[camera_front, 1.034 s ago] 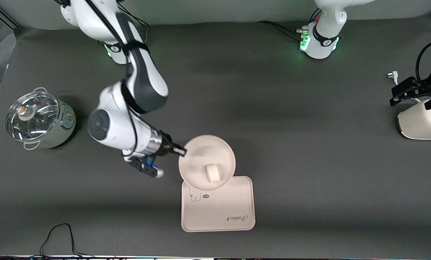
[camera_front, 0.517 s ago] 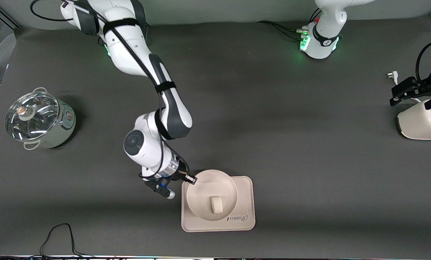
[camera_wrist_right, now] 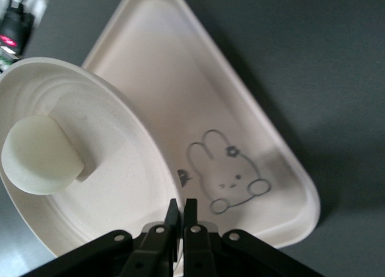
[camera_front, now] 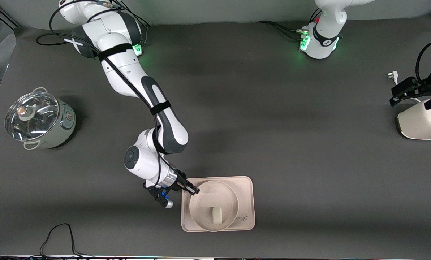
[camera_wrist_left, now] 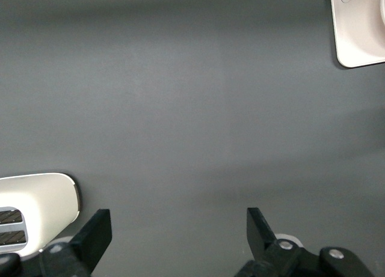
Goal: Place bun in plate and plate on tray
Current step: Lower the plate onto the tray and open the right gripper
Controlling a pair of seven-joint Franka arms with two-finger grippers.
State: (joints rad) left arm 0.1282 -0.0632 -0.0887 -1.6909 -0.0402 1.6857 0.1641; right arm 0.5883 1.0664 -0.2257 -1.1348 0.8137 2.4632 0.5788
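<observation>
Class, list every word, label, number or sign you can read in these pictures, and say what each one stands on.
"Rabbit": script on the tray, read in the left wrist view; partly covered by the plate in the front view.
Small dark mark beside the tray's rabbit drawing: too small to read.
Nothing else readable.

The plate (camera_front: 212, 206) hides most of the tray's (camera_front: 245, 187) print, and the toaster (camera_front: 423, 122) is cut off.
</observation>
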